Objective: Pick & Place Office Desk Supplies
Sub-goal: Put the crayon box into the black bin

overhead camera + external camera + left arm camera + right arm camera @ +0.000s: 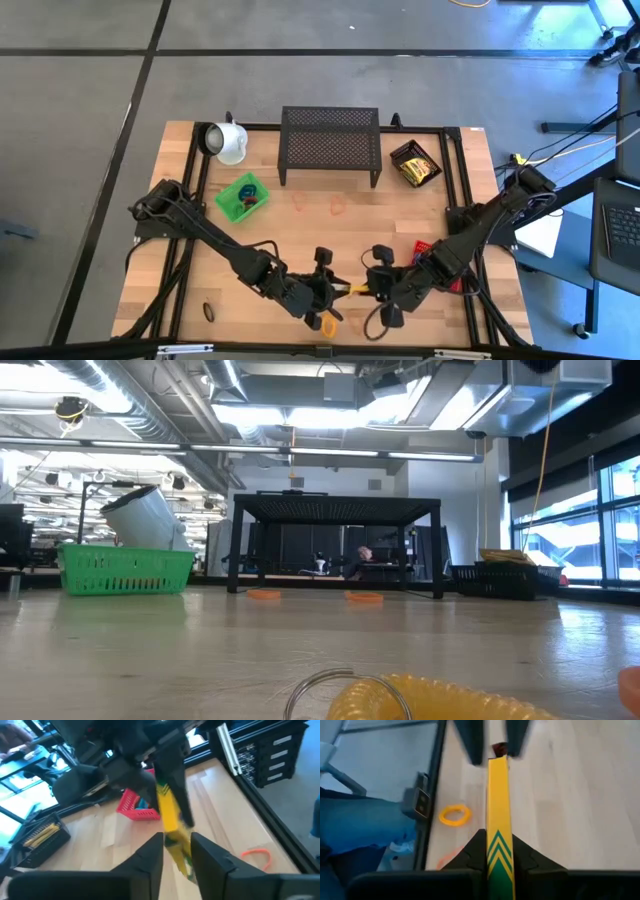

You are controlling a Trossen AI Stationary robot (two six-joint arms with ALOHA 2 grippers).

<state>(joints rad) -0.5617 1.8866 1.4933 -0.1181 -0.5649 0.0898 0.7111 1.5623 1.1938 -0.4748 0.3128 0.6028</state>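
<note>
The yellow box [499, 855] runs off the picture's edge between the right gripper's [499, 851] jaws.

White mug [229, 142] on its side at table's far left corner. Large black mesh shelf [330, 145] upright at far centre. Green basket [241, 197] near mug, toward table centre. Black tray [416, 163] right of shelf. Red basket [135, 805] near right edge. Wooden table [330, 240] with black frame rails. Person seated in room behind [362, 558].
</note>
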